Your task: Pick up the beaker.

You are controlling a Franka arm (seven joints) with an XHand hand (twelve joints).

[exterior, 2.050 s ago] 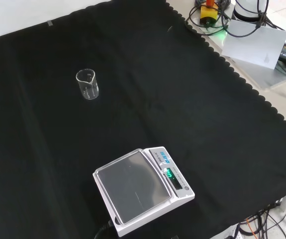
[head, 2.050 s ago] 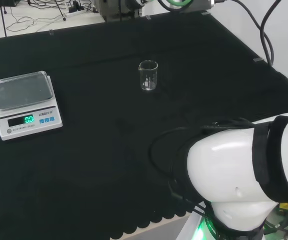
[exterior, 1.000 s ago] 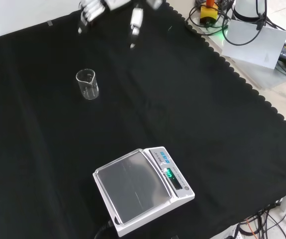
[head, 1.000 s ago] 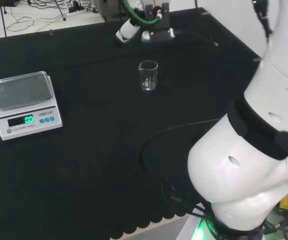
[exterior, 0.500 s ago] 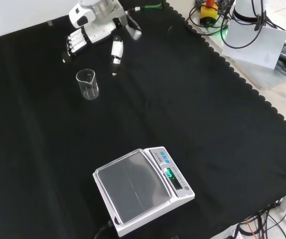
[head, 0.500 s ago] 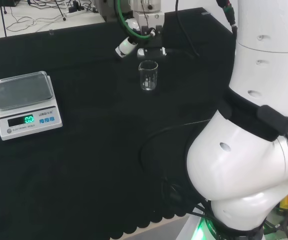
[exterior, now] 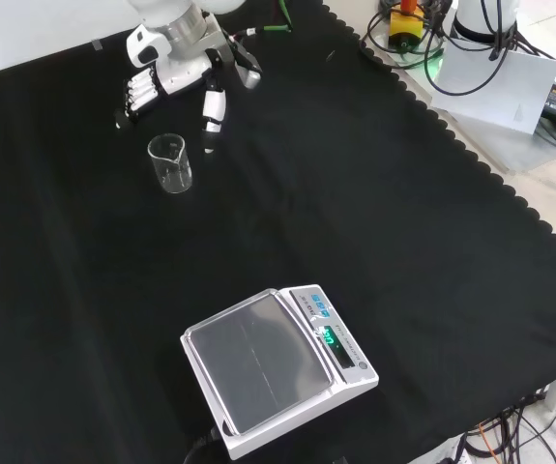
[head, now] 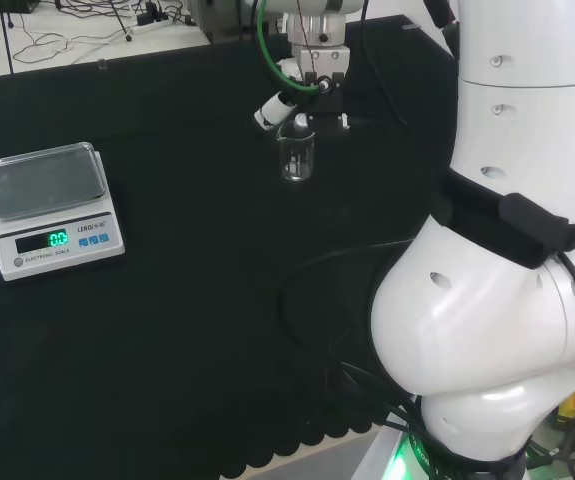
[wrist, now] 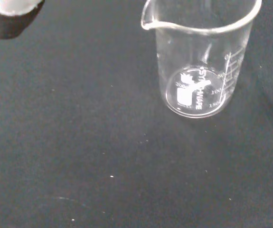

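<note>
A small clear glass beaker (exterior: 169,162) stands upright and empty on the black cloth; it also shows in the head view as the beaker (head: 297,155) and close up in the wrist view as the beaker (wrist: 199,57). The hand (exterior: 173,70) hovers just beyond it in the front view, fingers straight on one side and thumb on the other, with the beaker below the gap and untouched. In the head view the hand (head: 302,98) sits right behind the beaker's rim. A blurred fingertip (wrist: 12,14) shows in the wrist view.
A white electronic scale (exterior: 276,367) with a clear tray stands near the front of the cloth in the front view, and at the left as the scale (head: 49,205) in the head view. The arm's white links (head: 497,300) fill the head view's right. Cables and gear (exterior: 471,48) lie off the cloth's edge.
The arm has swung over the bench and the hand has come down to the beaker, closing the distance over the last second. The beaker and scale have not moved.
</note>
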